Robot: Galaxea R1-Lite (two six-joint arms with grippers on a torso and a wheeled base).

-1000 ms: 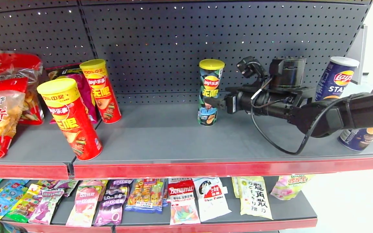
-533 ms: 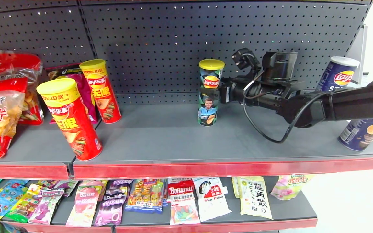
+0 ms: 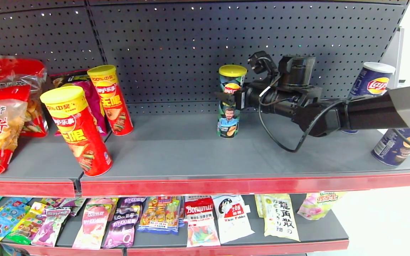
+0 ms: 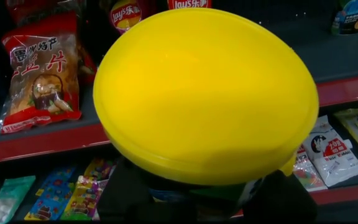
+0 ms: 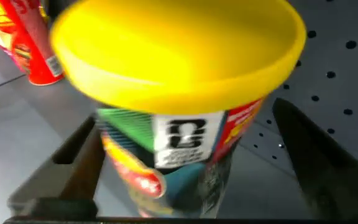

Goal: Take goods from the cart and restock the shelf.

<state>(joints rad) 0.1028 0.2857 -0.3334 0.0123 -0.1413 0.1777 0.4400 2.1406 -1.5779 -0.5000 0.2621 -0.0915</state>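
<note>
right tool (image 3: 228,96) spread around the green can (image 3: 230,117), which stands on the shelf (image 3: 190,156) well right of the front red can (image 3: 77,131). advise closing level, centred below the lid, without tipping. left tool (image 4: 197,199) pinches a second can (image 4: 204,93).

Tall can (image 3: 228,122) on shelf (image 3: 190,153), between fingers (image 3: 225,96)

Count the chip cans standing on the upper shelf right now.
5. Two red cans stand at the left, one teal can in the centre, and two blue cans at the right. The right arm could hide more.
</note>
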